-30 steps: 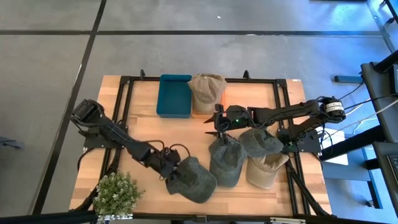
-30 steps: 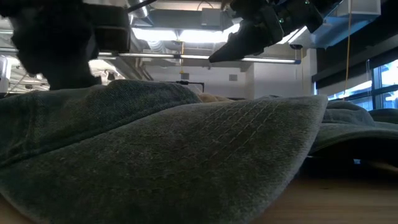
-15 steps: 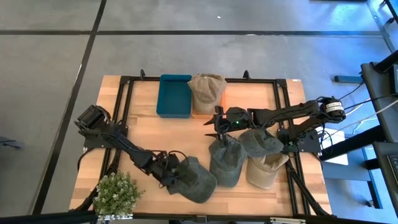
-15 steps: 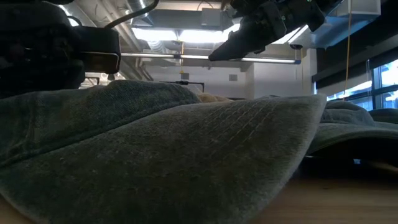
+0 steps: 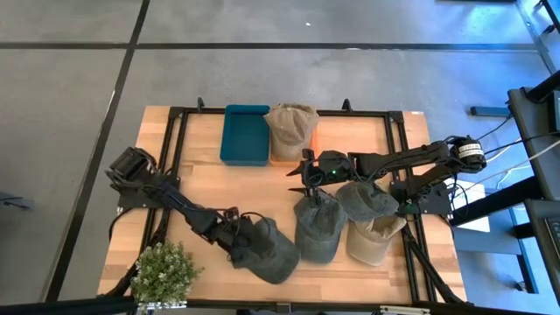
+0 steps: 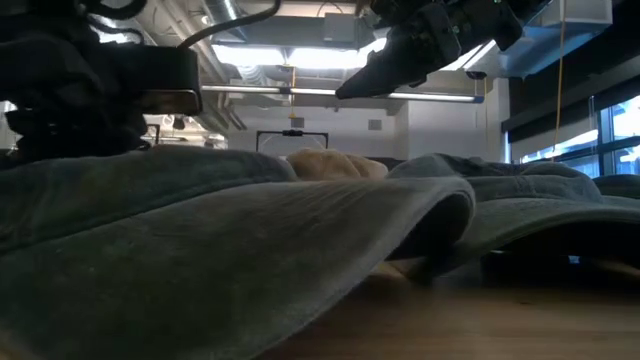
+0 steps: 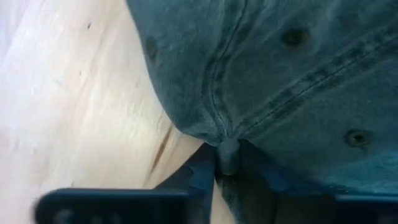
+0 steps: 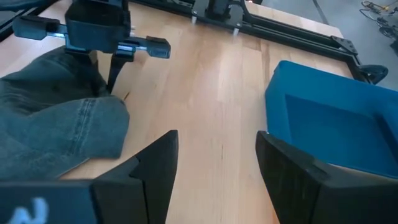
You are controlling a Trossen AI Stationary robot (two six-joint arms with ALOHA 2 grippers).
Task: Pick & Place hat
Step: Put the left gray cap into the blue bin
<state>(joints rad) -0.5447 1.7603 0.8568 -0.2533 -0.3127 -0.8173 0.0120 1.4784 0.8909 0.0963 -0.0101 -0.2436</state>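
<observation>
A dark grey-green hat lies on the wooden table near its front edge, crown up; it fills the foreground of the low view. My left gripper reaches in from the table's left and is shut on the hat's left edge. My right gripper hovers open over the table's middle, just behind a second grey-green hat, with nothing between its fingers. My left gripper pinches a small fold of the hat's cloth at a seam, on the crown's left edge, between its two fingers. The fingers slant down at it from the table's left. The hat rests on the table, its cloth puckered toward the fingers.
A grey hat and a beige hat lie to the right of the middle one. A blue bin and a tan hat on an orange tray stand at the back. A potted plant stands at the front left corner.
My left gripper has sunk onto the hat's left edge, rolled a little and shut on the cloth. The hat's crown has flattened and puckered toward the fingers; its right part has shifted a little to the left.
</observation>
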